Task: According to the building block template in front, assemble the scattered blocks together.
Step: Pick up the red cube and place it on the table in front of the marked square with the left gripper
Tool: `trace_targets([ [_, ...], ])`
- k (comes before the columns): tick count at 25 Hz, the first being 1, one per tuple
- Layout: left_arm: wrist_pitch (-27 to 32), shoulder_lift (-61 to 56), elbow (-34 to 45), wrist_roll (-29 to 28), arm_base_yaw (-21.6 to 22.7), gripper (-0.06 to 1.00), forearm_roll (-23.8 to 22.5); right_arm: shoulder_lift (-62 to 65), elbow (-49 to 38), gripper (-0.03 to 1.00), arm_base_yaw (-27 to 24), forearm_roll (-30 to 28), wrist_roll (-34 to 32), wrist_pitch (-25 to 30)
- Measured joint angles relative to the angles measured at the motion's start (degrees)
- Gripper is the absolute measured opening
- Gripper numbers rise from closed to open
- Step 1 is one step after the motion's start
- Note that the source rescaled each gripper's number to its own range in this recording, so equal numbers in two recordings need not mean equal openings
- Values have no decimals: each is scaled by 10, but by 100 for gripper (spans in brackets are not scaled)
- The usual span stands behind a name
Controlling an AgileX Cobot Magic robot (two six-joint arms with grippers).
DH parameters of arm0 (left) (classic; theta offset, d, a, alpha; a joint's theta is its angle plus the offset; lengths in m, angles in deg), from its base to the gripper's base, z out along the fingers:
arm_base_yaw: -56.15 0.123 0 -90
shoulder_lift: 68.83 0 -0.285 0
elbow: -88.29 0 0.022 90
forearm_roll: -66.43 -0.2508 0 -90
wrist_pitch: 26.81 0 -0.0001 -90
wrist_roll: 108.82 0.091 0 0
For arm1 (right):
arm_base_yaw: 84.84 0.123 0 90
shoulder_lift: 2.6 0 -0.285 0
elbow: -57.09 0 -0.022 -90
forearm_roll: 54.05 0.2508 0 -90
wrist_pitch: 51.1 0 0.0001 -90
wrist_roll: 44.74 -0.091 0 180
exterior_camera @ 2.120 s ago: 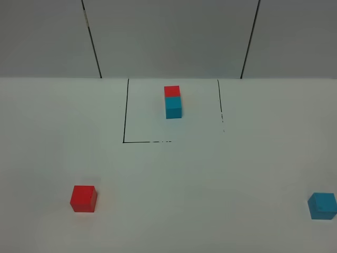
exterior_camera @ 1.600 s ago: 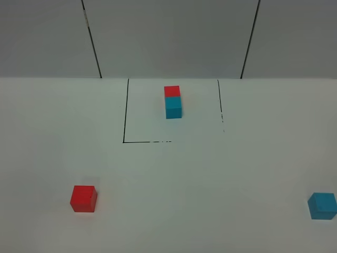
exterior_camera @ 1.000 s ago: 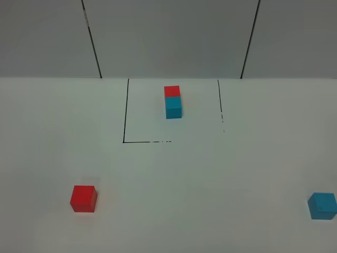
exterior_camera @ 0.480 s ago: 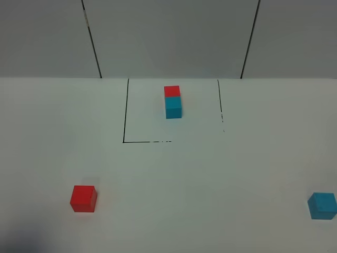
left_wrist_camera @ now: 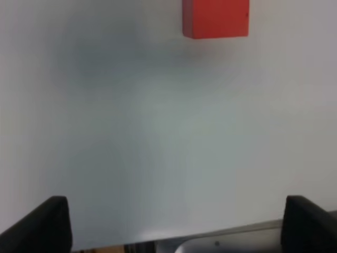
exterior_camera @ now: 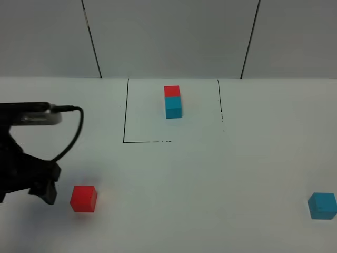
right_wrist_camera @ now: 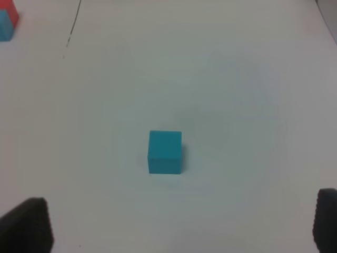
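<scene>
Two loose cubes wait on the broad white table [exterior_camera: 210, 174], and nothing is joined yet. The left arm [exterior_camera: 21, 158], the biggest thing in the exterior view, fills the left edge. Its left gripper [left_wrist_camera: 176, 224] has its jaws spread wide and empty, with the red block [exterior_camera: 83, 198] just beside its tip at lower left. The right gripper [right_wrist_camera: 176, 224], absent from the exterior view, also stands wide apart and holds nothing, with the cyan block [exterior_camera: 322, 205] ahead of it, low at the right edge. At upper centre, the building block template [exterior_camera: 172, 101] sits inside the black outline [exterior_camera: 125, 110], red behind cyan. The cubes look light, rigid and matte, unlikely to slip or deform. A pinch across two opposite flat side faces, square to the cube, seems the best hold. Compared with half a second ago, the left arm has come into the exterior view, while both cubes and the template lie exactly where they were.
</scene>
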Motion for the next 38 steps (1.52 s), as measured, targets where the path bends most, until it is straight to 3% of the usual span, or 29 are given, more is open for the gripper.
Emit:
trace_targets([
  [3, -37, 51, -4, -37, -39, 69, -35, 0, 0, 100, 0, 0, 0, 0],
  [6, -79, 88, -5, -57, -48, 69, -40, 0, 0, 100, 0, 0, 0, 0],
  [16, -179, 181, -5, -37, -49, 69, -22, 0, 0, 100, 0, 0, 0, 0],
  [30, -253, 260, -8, -28, -64, 69, -17, 0, 0, 100, 0, 0, 0, 0],
  [38, -250, 281, -11, -29, -70, 66, -13, 0, 0, 100, 0, 0, 0, 0],
])
